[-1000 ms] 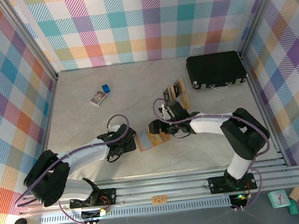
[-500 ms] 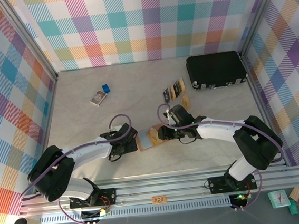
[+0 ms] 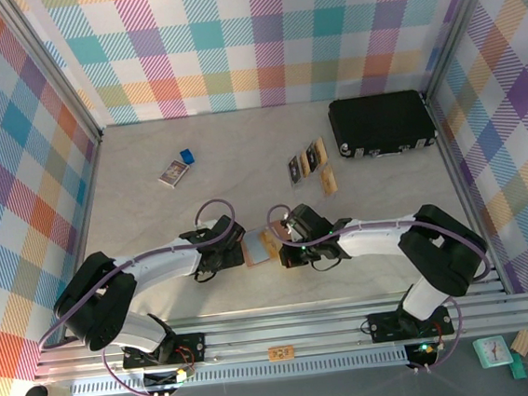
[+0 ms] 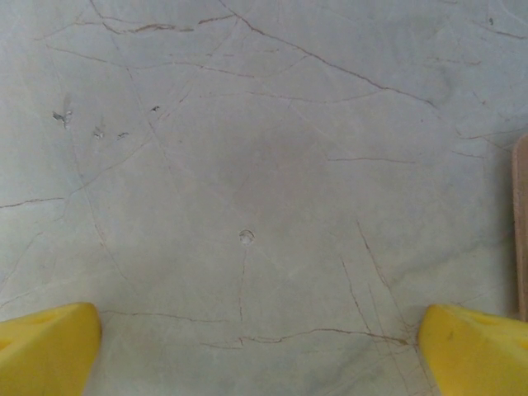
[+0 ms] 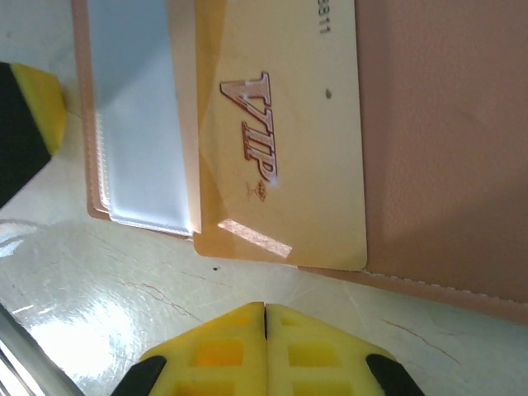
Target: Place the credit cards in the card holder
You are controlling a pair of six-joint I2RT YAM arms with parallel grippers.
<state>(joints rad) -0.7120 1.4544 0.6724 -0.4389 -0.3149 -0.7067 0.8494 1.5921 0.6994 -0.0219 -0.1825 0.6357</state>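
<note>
A pale marbled tabletop (image 3: 154, 218) sits inside checked walls. My right gripper (image 5: 264, 312) has its jaws clenched tip to tip with nothing between them, just off the edge of a gold card (image 5: 280, 140) that lies on the open card holder (image 5: 445, 148). My left gripper (image 4: 256, 351) is released, spread wide over bare table just left of the card holder. More cards (image 3: 307, 164) lie beyond the card holder, toward the black case (image 3: 381, 123). A small box (image 3: 174, 173) sits well off to its far left.
</note>
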